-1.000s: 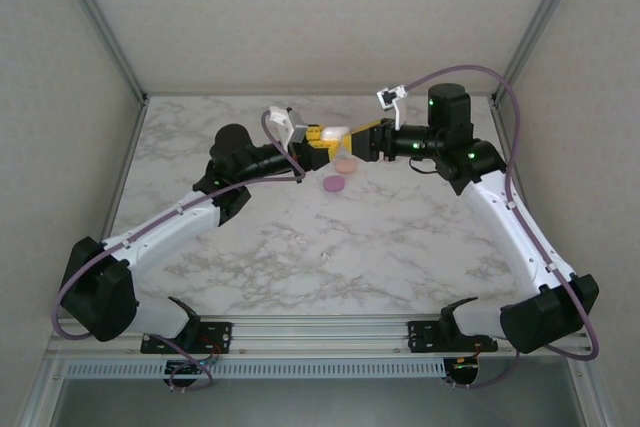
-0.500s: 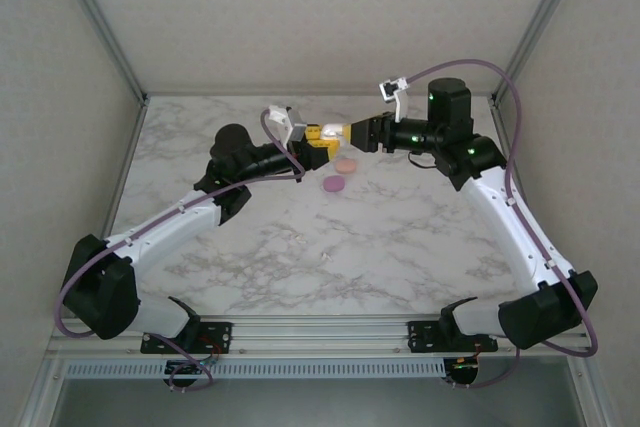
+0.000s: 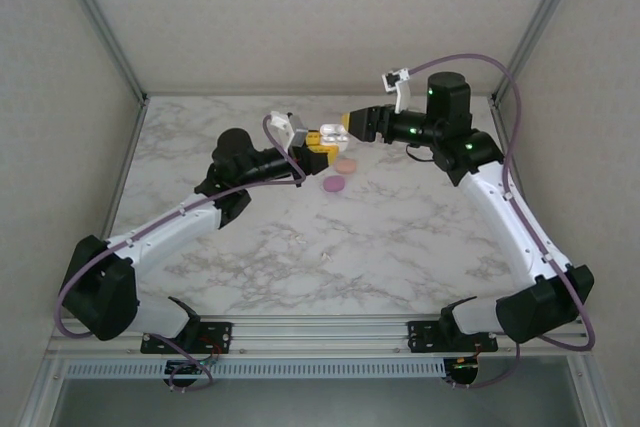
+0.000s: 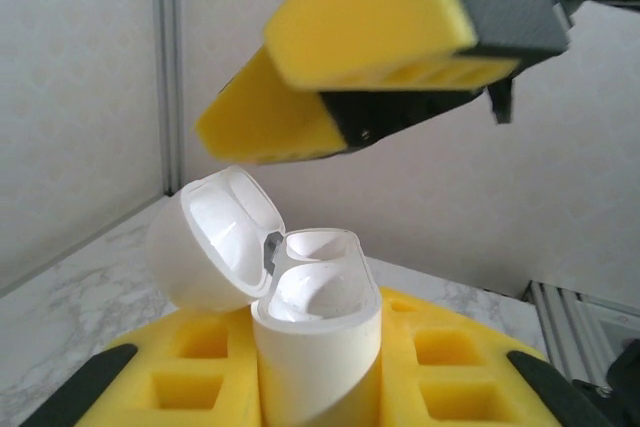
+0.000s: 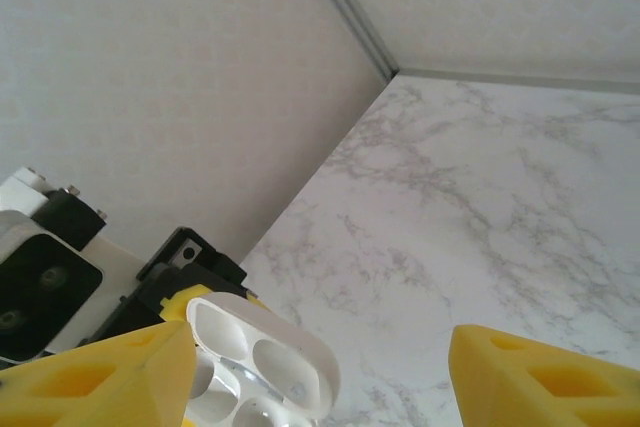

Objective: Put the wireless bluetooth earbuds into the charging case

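Left of upper centre, our left gripper (image 3: 318,144) pinches the white case (image 4: 315,337) upright with its lid (image 4: 215,237) tipped back. We judge this keeps its sockets facing up for loading. Whether a bud sits inside we cannot tell. Tiny pale specks we take for earbuds (image 3: 325,255) lie lower centre on the table (image 3: 420,237). Just right of the case, the right gripper (image 3: 347,125) hovers, jaws spread and empty.

top: overhead, distant, whole table (image 3: 420,237) | left wrist: close on case (image 4: 318,347) | right wrist: close, same case
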`<state>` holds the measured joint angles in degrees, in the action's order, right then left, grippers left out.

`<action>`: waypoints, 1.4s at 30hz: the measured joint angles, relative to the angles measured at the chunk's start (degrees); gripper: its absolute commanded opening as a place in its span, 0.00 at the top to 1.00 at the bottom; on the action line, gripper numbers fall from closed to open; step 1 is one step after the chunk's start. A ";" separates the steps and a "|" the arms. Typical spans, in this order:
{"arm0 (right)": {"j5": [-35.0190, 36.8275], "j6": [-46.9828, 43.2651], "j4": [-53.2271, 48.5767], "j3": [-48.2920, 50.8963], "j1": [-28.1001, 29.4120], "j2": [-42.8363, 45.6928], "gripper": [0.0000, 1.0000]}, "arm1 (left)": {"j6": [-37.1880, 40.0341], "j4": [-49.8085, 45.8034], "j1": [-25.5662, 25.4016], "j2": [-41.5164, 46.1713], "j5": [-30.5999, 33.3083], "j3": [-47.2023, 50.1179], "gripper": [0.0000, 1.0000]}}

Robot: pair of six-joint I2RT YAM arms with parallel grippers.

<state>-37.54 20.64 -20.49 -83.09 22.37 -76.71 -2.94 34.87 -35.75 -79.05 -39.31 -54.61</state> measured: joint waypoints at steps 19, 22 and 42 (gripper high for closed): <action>20.85 3.63 -20.09 9.75 -1.51 -1.77 0.49 | 4.52 -5.77 2.27 18.78 16.96 10.12 0.97; 19.50 1.31 -22.60 11.54 3.65 -5.66 0.49 | 5.42 -7.89 2.34 21.99 18.84 10.56 0.97; 21.53 -9.79 -26.91 11.78 23.34 -21.16 0.45 | 9.07 -14.36 2.49 30.03 24.92 11.61 0.96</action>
<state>-16.01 10.85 -47.40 -71.31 45.71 -97.86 6.13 20.51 -33.26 -49.01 -14.39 -43.00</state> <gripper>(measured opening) 0.545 0.220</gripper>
